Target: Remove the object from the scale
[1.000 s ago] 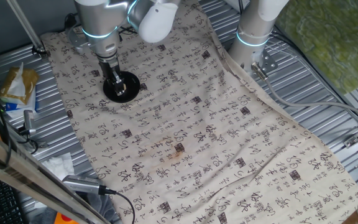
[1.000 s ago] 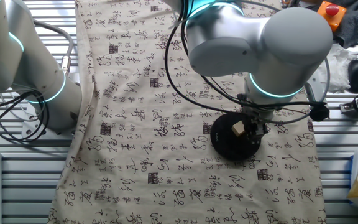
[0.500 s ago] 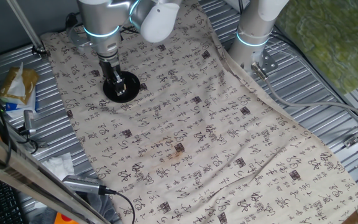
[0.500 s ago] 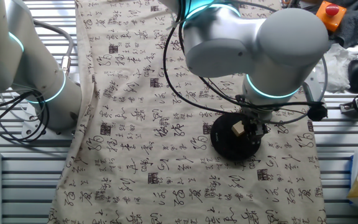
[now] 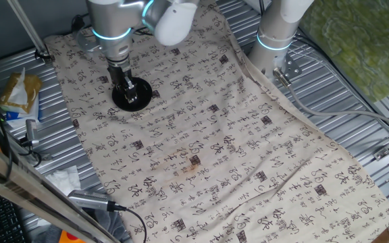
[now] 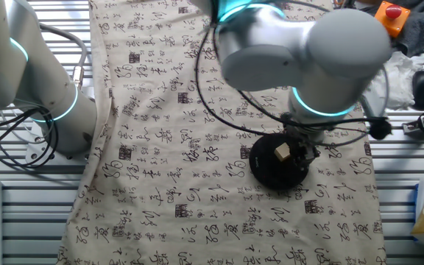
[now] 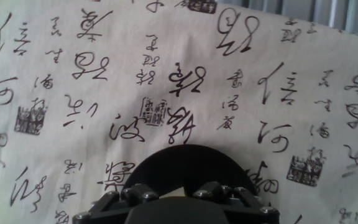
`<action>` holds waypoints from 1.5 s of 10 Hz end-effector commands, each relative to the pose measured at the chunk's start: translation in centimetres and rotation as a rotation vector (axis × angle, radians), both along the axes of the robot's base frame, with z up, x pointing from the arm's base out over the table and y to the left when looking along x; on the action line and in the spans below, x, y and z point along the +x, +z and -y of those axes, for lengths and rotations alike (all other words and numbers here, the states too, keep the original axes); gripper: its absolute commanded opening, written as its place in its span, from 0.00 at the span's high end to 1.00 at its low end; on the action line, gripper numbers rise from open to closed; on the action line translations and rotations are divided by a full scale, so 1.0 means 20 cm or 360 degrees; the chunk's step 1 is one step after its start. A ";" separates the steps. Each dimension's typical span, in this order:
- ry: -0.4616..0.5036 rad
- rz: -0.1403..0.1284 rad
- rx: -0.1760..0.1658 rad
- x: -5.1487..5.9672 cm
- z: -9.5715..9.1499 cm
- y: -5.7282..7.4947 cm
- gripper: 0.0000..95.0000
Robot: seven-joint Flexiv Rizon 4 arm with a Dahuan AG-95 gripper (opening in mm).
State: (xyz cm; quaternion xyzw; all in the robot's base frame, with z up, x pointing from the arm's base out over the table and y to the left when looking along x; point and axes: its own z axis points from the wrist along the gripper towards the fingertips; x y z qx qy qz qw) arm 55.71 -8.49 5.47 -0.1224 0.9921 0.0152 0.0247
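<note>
The scale point(image 6: 271, 165) is a flat round black disc on the printed cloth, and it also shows in one fixed view point(image 5: 138, 98) and in the hand view point(image 7: 185, 165). The object point(image 6: 280, 152), a small light-tan block, sits on the disc. My gripper point(image 6: 297, 153) stands straight down on the disc, right at the block. In the hand view the block point(image 7: 171, 195) shows as a tan wedge between my two dark fingers point(image 7: 143, 194), which sit close on both sides of it. In one fixed view my gripper point(image 5: 128, 93) hides the block.
A cloth printed with calligraphy point(image 5: 215, 142) covers the ribbed metal table. A second arm's base point(image 5: 275, 40) stands at the cloth's edge. A yellow packet point(image 5: 19, 91), cables and tools point(image 5: 90, 199) lie off the cloth on one side.
The upper arm has shifted slightly. The gripper stays down on the disc, and the block has not visibly moved.
</note>
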 end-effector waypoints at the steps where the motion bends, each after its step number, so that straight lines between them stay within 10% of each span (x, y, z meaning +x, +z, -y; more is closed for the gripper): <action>1: 0.0019 0.0006 -0.0004 -0.01 0.00 0.00 0.40; 10: 0.0070 -0.0004 -0.0003 -0.09 -0.06 -0.03 0.40; 15: 0.0337 0.0008 -0.0058 -0.12 -0.06 -0.01 0.40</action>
